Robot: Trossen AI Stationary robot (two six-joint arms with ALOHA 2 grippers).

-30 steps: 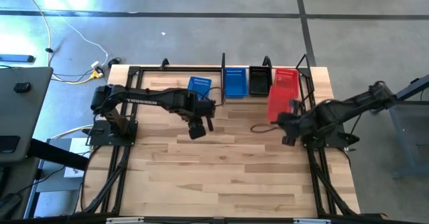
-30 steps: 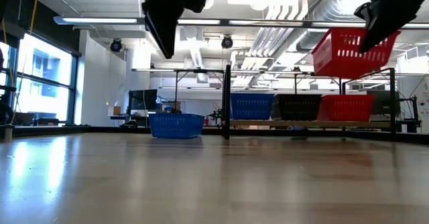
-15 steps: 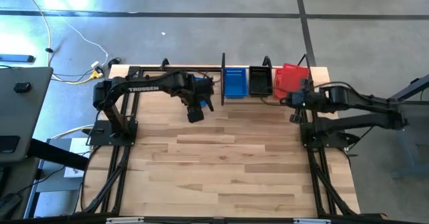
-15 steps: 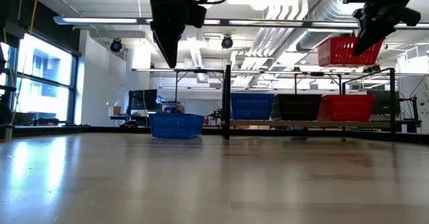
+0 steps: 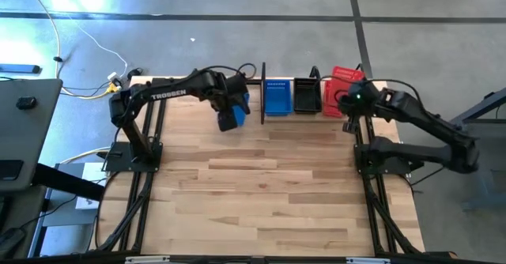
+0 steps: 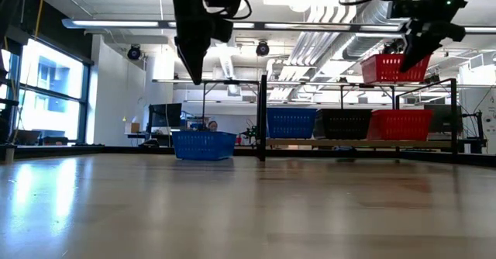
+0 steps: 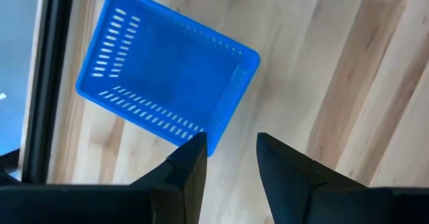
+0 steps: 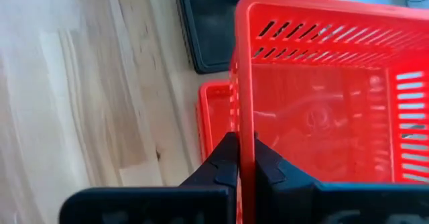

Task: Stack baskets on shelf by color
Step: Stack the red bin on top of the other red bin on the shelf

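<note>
My right jaws [image 8: 241, 158] pinch the raised red basket's [image 8: 322, 83] wall; misaligned, it jams on the shelved red basket [image 6: 401, 124]; left jaws [image 7: 228, 158] empty, apart

Room: large workshop hall with grey concrete floor [image 5: 237, 35], exposed silver ceiling ducts [image 6: 333, 11] and strip lights. Tall windows [image 6: 46, 96] stood along one side; cables [image 5: 79, 66] lay on floor.

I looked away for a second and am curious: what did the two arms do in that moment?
The right gripper, fingers shut on a red basket, carried it back from over the table to above the red basket on the shelf. The left gripper, open and empty, moved back over the loose blue basket. The baskets on the shelf stayed put.
</note>
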